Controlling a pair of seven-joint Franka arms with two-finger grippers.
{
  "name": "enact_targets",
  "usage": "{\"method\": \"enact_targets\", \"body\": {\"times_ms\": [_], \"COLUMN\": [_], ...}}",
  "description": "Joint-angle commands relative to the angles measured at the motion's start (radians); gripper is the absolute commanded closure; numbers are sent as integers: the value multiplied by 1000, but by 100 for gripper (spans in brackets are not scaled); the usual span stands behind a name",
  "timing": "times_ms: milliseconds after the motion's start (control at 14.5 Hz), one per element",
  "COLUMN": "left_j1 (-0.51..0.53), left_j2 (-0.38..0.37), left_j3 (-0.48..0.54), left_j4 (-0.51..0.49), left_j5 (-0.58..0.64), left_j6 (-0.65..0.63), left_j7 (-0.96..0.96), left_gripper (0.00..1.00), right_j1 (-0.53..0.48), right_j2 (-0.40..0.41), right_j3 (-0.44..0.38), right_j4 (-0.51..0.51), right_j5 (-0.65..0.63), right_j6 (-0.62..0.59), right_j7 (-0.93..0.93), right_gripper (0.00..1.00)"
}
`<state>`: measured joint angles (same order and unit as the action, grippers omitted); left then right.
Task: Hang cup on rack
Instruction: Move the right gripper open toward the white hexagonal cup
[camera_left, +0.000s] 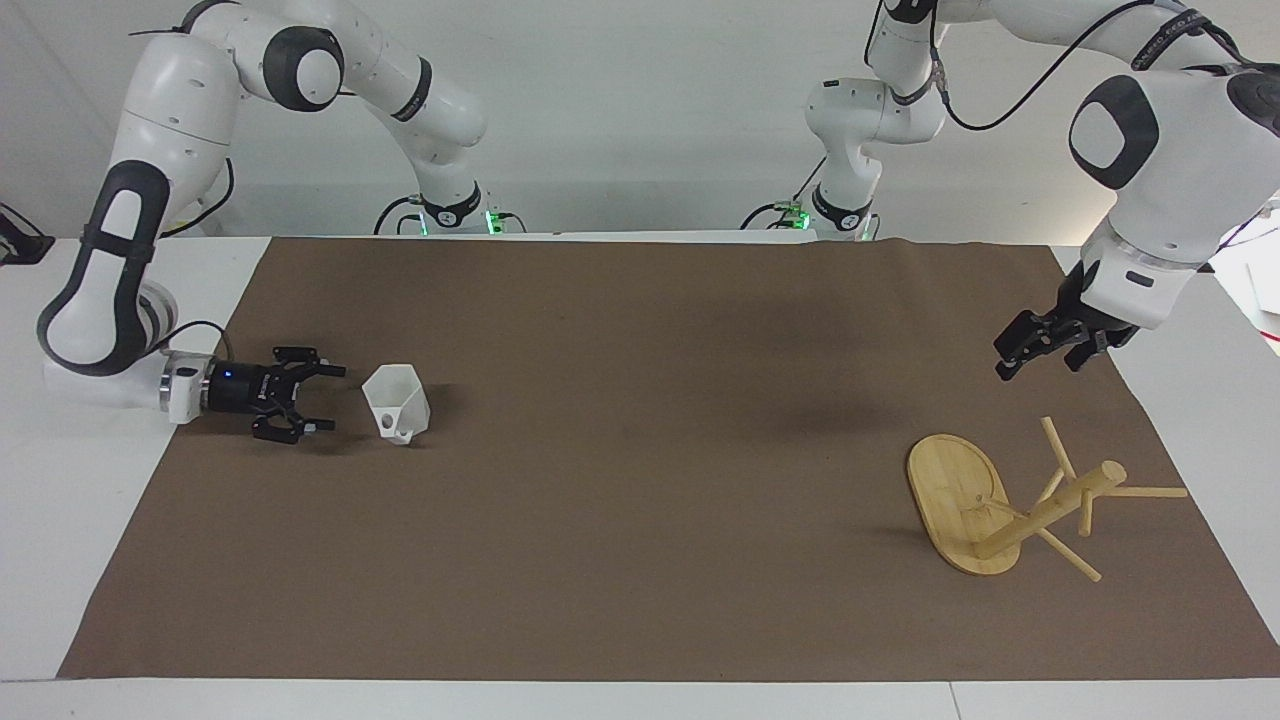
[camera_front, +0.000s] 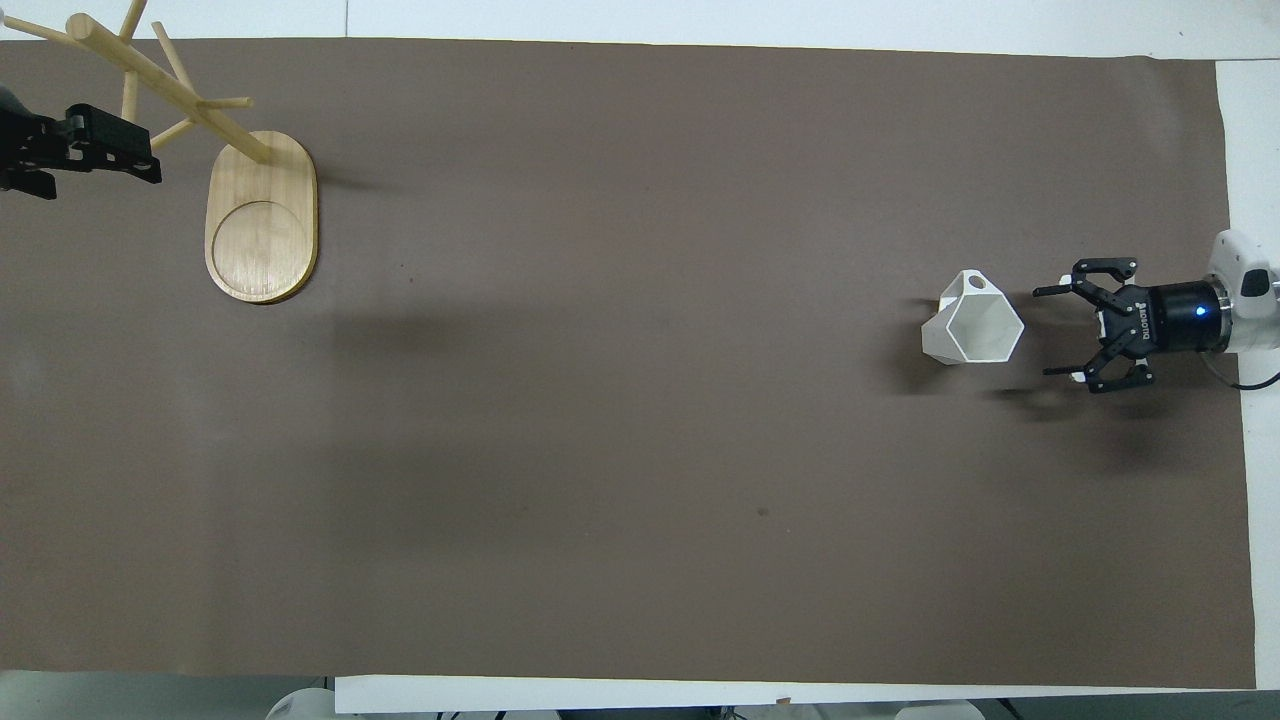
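The white faceted cup (camera_left: 397, 398) stands upright on the brown mat, its handle turned away from the robots; it also shows in the overhead view (camera_front: 975, 328). My right gripper (camera_left: 328, 400) is open, held low and level just beside the cup toward the right arm's end, not touching it; the overhead view (camera_front: 1042, 332) shows it too. The bamboo rack (camera_left: 1000, 505) stands on its oval base (camera_front: 260, 215) toward the left arm's end. My left gripper (camera_left: 1003, 368) is open and empty, raised over the mat's edge by the rack's pegs (camera_front: 130, 160).
A brown mat (camera_left: 640, 480) covers most of the white table (camera_left: 60, 520). Only the cup and the rack stand on it. Bare white table strips run along the mat's ends.
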<state>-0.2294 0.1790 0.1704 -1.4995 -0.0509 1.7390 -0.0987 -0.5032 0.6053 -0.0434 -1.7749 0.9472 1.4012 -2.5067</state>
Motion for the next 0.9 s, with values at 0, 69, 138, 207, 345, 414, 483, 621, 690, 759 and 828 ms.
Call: {"method": "enact_targets", "body": {"times_ms": [0,69,138,207,345,414,483,621,690,759,828], "left_j1": [10,10,10,10,10,10,10,10,10,10,10], "left_j2": [-35,-35,-35,-35,-35,-35,-35,-35,-35,-35,-35], "left_j3": [-11,-12,-11,-11,-11,-11,-11,-11,-11,-11,-11], "left_j4": [-44,-44,-44,-44,-44,-44,-44,-44,-44,-44,-44], "left_j5": [13,13,13,13,13,13,13,13,13,13,13], "left_j6": [16,16,16,16,16,16,16,16,16,16,16], "left_j7": [10,11,11,10,11,10,10,11,11,10,10], "left_gripper": [0,0,0,0,0,0,0,0,0,0,0], "right_j1": [17,23,31,38,40,46,55,63,64,64,66], "right_j2": [11,11,11,10,10,10,10,10,8,8,8], "right_j3": [11,11,11,10,11,11,11,11,11,11,11], "right_j4": [-34,-37,-40,-49,-57,-57,-61,-67,-69,-69,-69], "right_j5": [44,45,50,51,51,53,57,65,65,64,64], "right_j6": [13,16,16,22,51,54,56,59,59,59,59], "right_j7": [-43,-56,-67,-86,-100,-104,-106,-109,-113,-115,-121], "right_gripper": [0,0,0,0,0,0,0,0,0,0,0]}}
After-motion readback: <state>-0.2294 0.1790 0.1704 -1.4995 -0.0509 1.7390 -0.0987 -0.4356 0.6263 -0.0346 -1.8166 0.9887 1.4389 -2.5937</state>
